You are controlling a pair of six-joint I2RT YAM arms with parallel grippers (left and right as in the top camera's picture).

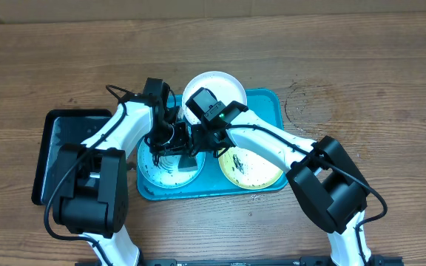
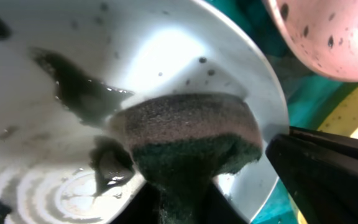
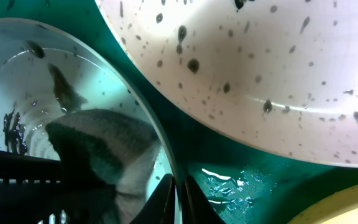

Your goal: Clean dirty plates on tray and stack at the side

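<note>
The teal tray point(image 1: 272, 100) holds three plates: a white plate point(image 1: 214, 85) at the back, a pale-teal-rimmed plate point(image 1: 152, 171) front left and a yellow-green-rimmed plate point(image 1: 251, 170) front right. My left gripper point(image 1: 170, 142) is shut on a dark green sponge point(image 2: 185, 134) and presses it onto the wet teal-rimmed plate point(image 2: 166, 56). My right gripper point(image 3: 179, 200) is shut on that plate's rim point(image 3: 143, 102) at its right edge. The sponge point(image 3: 98, 149) also shows in the right wrist view. The white plate point(image 3: 260, 62) is speckled with black smudges.
A smaller black tray point(image 1: 65, 140) lies left of the teal tray on the wooden table point(image 1: 376, 66). The wet teal tray floor point(image 3: 241, 180) shows between the plates. Both arms cross over the tray's middle.
</note>
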